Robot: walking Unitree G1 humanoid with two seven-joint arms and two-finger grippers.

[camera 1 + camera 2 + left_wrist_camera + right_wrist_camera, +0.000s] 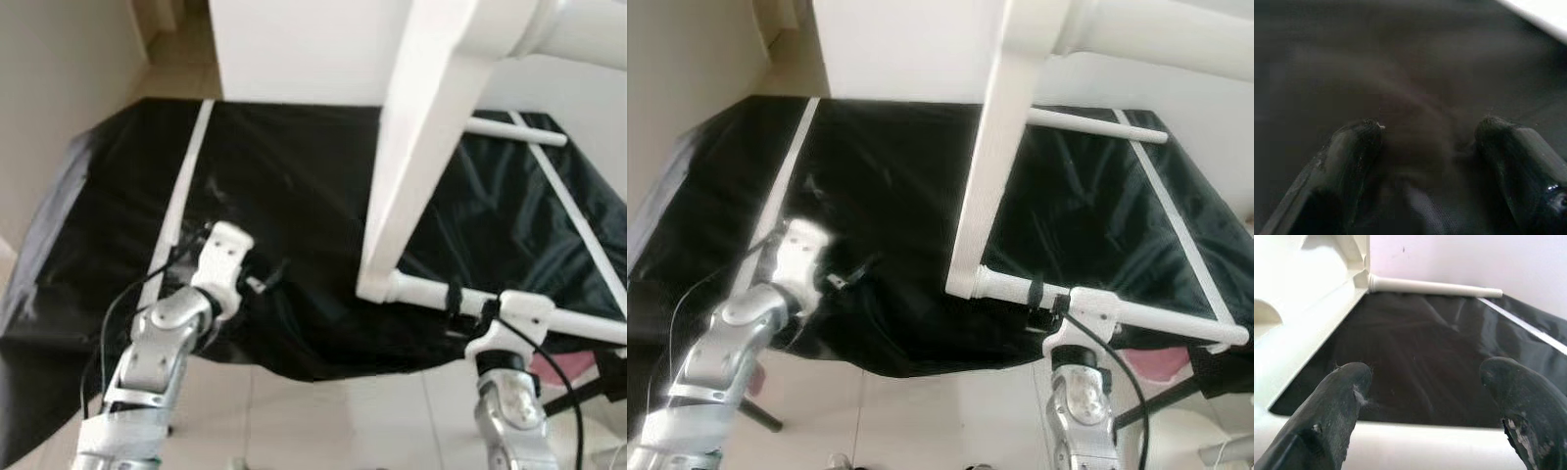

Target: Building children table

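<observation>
A white children's table frame (421, 147) stands tilted on a black sheet (294, 176). Its flat side panel runs down to a round white leg (421, 291) lying along the sheet's front edge. A second round leg (1435, 285) lies further back. My right gripper (456, 302) is open, its two black fingers (1347, 391) resting across the front leg and spaced along its length. My left gripper (265, 279) is open too, its fingers (1352, 147) pressed to the black sheet left of the frame, with nothing between them.
White strips (181, 196) run along the sheet at left and right. A white wall or cabinet (294, 49) rises behind it. Pale tiled floor (323, 421) lies in front, and something pink (563, 367) shows under the sheet's right corner.
</observation>
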